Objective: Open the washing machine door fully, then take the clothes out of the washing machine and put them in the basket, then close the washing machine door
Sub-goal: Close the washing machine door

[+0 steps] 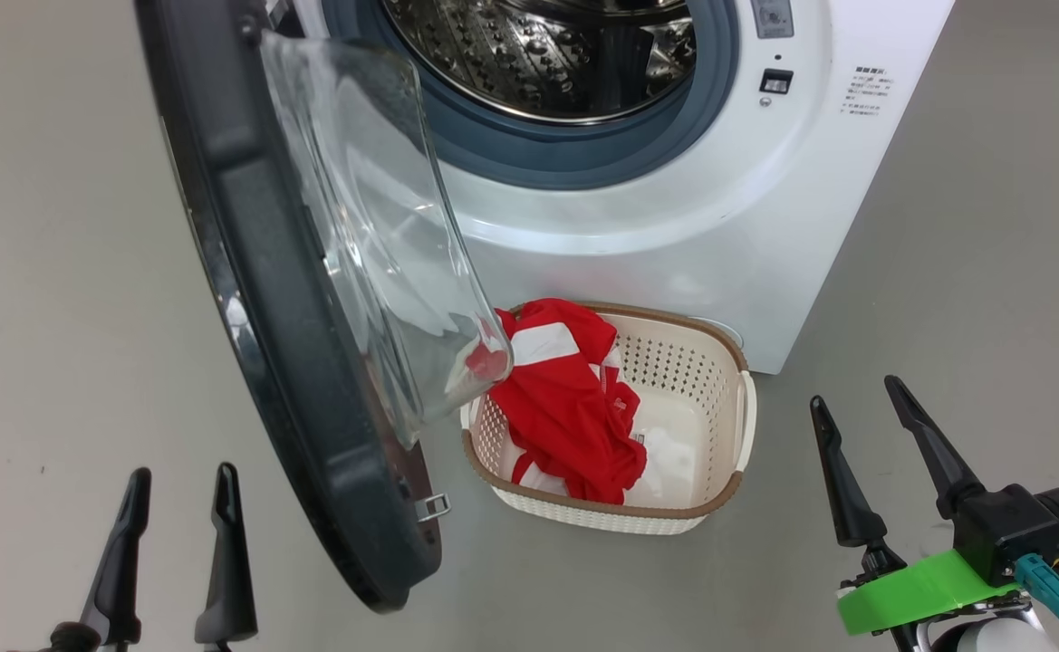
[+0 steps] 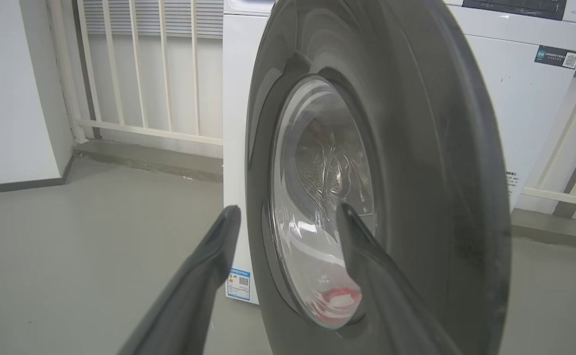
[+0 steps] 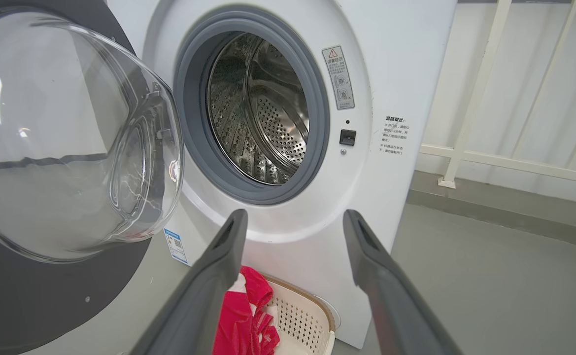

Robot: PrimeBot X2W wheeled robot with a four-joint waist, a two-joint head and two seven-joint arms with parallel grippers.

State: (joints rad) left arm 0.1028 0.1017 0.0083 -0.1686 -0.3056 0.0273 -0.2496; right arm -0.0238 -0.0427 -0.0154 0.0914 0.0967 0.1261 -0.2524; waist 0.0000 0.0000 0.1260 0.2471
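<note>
Washing machine door [image 1: 253, 272] hangs wide open, left of frame. Clothes [image 1: 565, 398] (red w/ white bits) sit in the basket [image 1: 674, 362], center frame, on the floor just in front of the washing machine [image 1: 674, 244]. Left gripper [image 1: 182, 473] bottom left & right gripper [image 1: 855, 392] bottom right, both spread, empty.

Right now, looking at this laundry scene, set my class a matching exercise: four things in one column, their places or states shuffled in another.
Things
1 washing machine door
2 clothes
3 drum
4 basket

Places or states
A on the floor before the washing machine
B swung open
C no clothes visible inside
D lying in the basket

Pairs: 1-B, 2-D, 3-C, 4-A
</note>
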